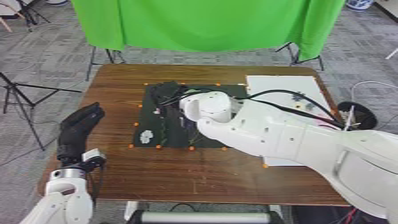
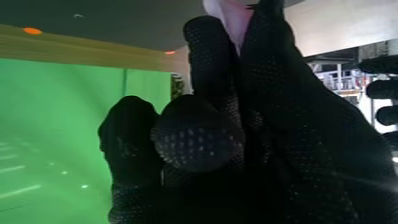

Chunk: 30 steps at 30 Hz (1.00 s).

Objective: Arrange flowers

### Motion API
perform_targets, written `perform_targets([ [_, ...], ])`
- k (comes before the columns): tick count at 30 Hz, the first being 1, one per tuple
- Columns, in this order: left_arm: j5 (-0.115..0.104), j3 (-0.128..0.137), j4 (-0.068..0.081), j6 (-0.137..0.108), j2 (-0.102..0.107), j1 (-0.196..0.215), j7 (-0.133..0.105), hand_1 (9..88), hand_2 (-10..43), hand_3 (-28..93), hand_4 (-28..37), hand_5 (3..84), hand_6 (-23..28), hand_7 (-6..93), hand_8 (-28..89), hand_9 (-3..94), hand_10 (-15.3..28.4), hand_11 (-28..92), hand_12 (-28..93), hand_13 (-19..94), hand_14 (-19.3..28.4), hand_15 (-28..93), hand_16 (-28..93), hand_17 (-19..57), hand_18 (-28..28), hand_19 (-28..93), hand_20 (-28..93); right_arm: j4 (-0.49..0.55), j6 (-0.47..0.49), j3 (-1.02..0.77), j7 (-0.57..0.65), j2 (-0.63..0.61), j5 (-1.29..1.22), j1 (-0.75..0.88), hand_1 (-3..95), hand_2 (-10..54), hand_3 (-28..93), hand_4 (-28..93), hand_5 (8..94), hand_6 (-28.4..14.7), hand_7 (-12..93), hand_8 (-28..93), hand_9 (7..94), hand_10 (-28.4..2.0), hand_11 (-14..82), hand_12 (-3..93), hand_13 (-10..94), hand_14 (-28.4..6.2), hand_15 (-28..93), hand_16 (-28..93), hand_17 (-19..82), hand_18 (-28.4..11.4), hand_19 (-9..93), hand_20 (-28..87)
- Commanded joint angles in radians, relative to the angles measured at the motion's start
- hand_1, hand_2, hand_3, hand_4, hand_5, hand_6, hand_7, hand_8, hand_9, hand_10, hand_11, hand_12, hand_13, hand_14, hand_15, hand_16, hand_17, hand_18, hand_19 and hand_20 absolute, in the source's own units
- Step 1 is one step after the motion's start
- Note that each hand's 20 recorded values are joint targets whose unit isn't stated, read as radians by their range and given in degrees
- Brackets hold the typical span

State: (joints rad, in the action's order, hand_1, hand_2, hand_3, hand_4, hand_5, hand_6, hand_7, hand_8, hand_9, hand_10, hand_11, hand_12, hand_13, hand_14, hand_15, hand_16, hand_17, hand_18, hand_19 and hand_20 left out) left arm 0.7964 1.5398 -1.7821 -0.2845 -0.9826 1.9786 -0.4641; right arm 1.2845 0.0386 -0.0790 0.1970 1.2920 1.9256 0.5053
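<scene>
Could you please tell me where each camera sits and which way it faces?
Head view: on the robot's head, looking forward and down at the table; the left hand and both white arms show.
Right wrist view: on the right arm's wrist, looking along the black-gloved right hand, which pinches a pink piece, with the green cloth beyond.
Both share the green cloth, the table's edge and orange dots.

Brown wooden table (image 1: pixel 178 175) carried a dark mat (image 1: pixel 209 141) toward 12 o'clock, with small orange markers (image 1: pixel 191 148) along the mat's edges. White board (image 1: pixel 266 82) lay toward 2 o'clock, beside the mat.
</scene>
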Motion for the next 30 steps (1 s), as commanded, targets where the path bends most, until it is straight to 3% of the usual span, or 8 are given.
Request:
perform_targets([
  [1, -0.001, -0.045, -0.019, -0.052, 0.007, -0.002, -0.003, 45.6, -1.9, 65, -11.7, 53.0, 1.6, 18.7, -7, 48.1, 11.6, 18, 13, 42, 13.5, 15, 1, 16.6, 9.8, 10, 23, -0.021, 0.003, 0.002, 0.011, 0.021, 0.018, 0.003, 57.3, -9.5, 68, -22, 71.4, 5.1, 31, -2, 84.8, -7.8, 3.3, 30.5, 89, -2.3, 64, 30, 62, -13.1, 93, 62],
  [13, 0.001, -0.038, -0.019, -0.041, 0.004, 0.003, -0.002, 45.3, -3.0, 65, -11.6, 52.9, 1.7, 18.7, -8, 47.9, 11.6, 18, 14, 42, 13.6, 15, 1, 16.3, 9.8, 9, 23, -0.022, 0.038, 0.003, 0.029, 0.021, 0.020, -0.003, 56.3, -9.5, 67, -21, 69.8, 5.0, 29, -2, 81.7, -7.9, 3.3, 29.6, 88, -2.2, 64, 30, 61, -13.1, 93, 61],
  [14, 0.011, -0.028, -0.020, -0.035, -0.007, 0.006, 0.006, 45.3, -3.1, 65, -11.6, 52.9, 1.7, 18.7, -8, 47.9, 11.6, 18, 14, 42, 13.6, 15, 1, 16.3, 9.8, 9, 23, -0.022, 0.050, -0.004, 0.029, 0.021, 0.019, -0.003, 55.8, -9.5, 67, -20, 69.0, 5.1, 29, -2, 79.9, -7.9, 4.3, 28.6, 88, -2.2, 64, 30, 61, -13.0, 93, 61],
  [23, 0.009, -0.023, -0.025, -0.032, -0.008, 0.018, 0.008, 44.9, -3.9, 66, -11.5, 52.9, 1.7, 19.1, -8, 48.0, 11.7, 19, 14, 42, 13.7, 16, 1, 16.1, 9.7, 9, 23, -0.002, 0.144, -0.033, 0.054, 0.014, 0.017, -0.020, 49.4, -9.5, 71, -21, 63.4, 5.6, 27, -2, 70.5, -9.5, 12.8, 18.3, 87, -2.0, 63, 29, 60, -12.9, 93, 60],
  [30, 0.013, -0.022, -0.023, -0.028, -0.007, 0.016, 0.012, 44.8, -4.5, 66, -11.7, 53.1, 1.6, 19.7, -8, 48.4, 11.8, 20, 14, 42, 13.9, 16, 1, 15.9, 9.8, 9, 23, 0.032, 0.191, -0.067, 0.070, -0.009, -0.006, -0.037, 43.1, -9.5, 77, -20, 58.0, 6.0, 24, -13, 67.1, -10.0, 11.8, 18.1, 86, -2.2, 62, 30, 59, -12.7, 93, 58],
])
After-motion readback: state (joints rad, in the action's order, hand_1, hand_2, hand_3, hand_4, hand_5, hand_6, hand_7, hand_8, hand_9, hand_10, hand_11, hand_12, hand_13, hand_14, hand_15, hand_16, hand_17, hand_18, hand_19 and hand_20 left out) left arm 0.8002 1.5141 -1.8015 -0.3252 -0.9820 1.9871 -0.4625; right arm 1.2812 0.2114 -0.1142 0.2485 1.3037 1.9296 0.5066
